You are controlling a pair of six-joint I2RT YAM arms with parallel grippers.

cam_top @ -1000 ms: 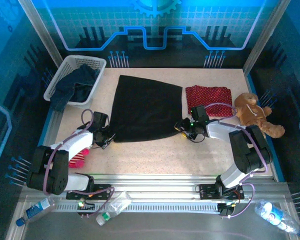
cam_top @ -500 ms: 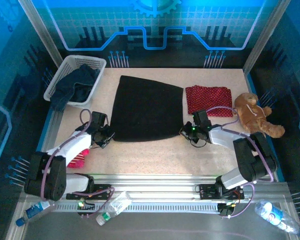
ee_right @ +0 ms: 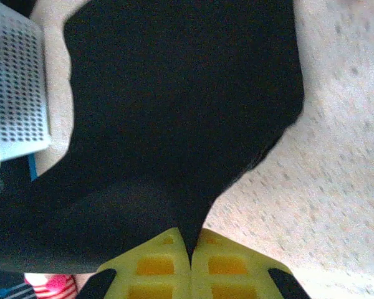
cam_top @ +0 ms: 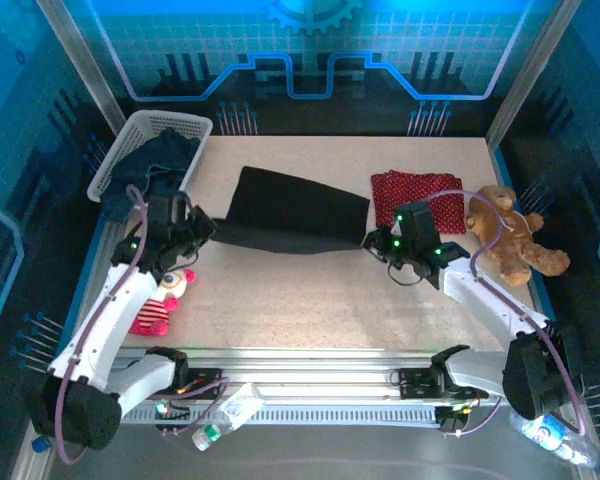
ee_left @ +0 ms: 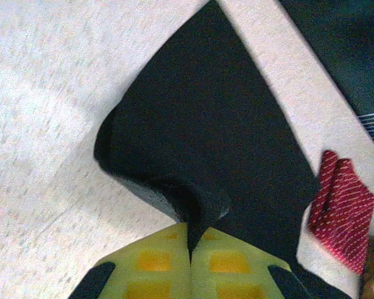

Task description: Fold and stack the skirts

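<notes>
The black skirt [cam_top: 300, 212] is being lifted from the middle of the worktop [cam_top: 310, 290], and its two near corners are pinched in closed jaws, the left jaws at the left corner and the right jaws at the right corner. The red dotted skirt [cam_top: 417, 193] is seen folded flat just right of it, beside the teddy bear [cam_top: 505, 235]. Dark blue denim skirts [cam_top: 160, 160] are heaped in the white basket [cam_top: 175, 118] at the far left corner.

Matt black cloth skirt [cam_top: 300, 210], rough speckled tabletop [cam_top: 330, 300] — white perforated plastic basket [cam_top: 175, 118]
</notes>
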